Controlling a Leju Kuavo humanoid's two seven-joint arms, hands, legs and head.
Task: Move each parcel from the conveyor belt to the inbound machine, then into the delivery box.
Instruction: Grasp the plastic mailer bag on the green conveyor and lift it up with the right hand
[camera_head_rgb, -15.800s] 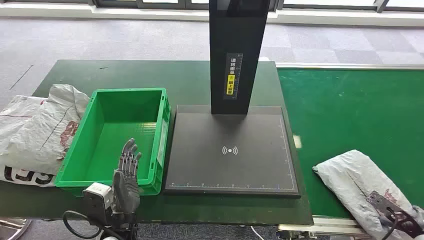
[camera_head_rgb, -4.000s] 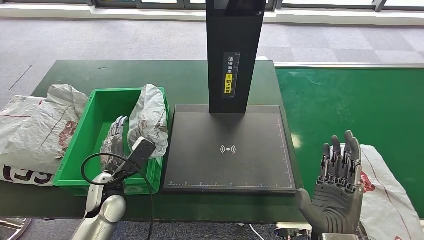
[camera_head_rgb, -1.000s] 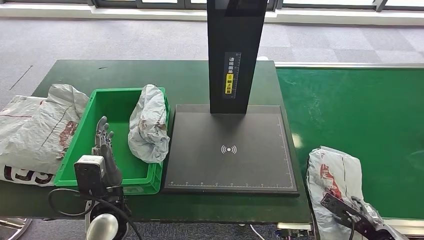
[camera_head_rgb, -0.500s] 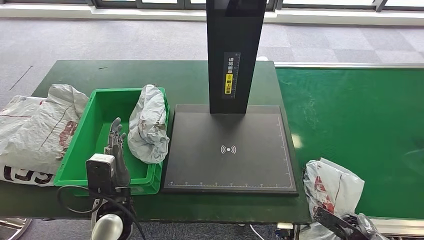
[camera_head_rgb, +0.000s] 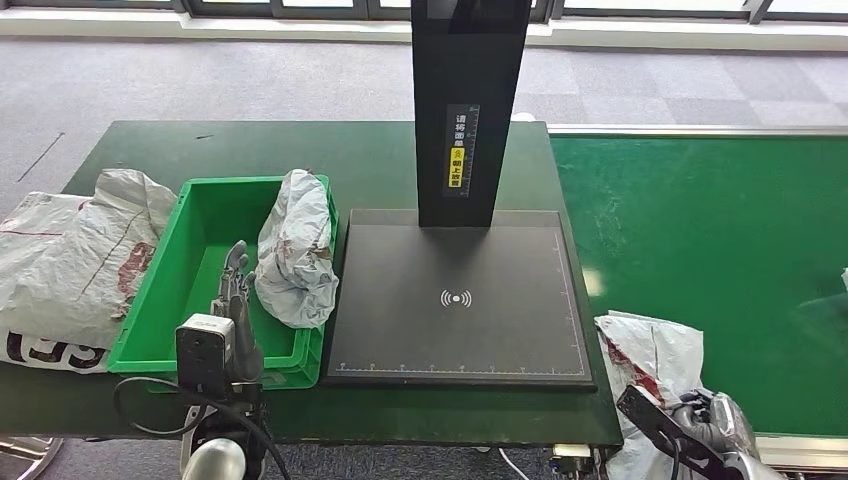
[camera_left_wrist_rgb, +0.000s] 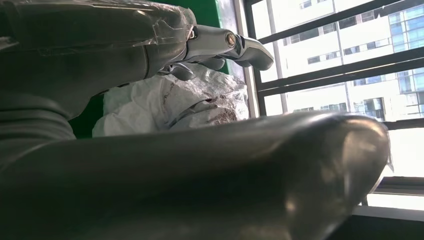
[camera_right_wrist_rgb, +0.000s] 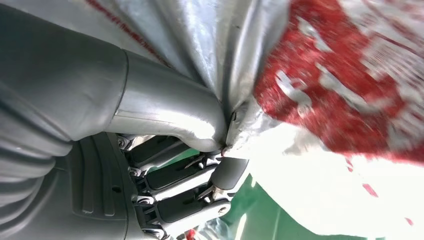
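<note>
The right hand (camera_head_rgb: 712, 420) has its fingers (camera_right_wrist_rgb: 220, 175) clamped on a parcel (camera_head_rgb: 648, 358) at the conveyor belt's (camera_head_rgb: 700, 220) near edge, so the next move is carrying it onto the inbound machine (camera_head_rgb: 460, 330), while the left hand (camera_head_rgb: 236, 300) rests empty, fingers apart, in the delivery box (camera_head_rgb: 215, 215).
</note>
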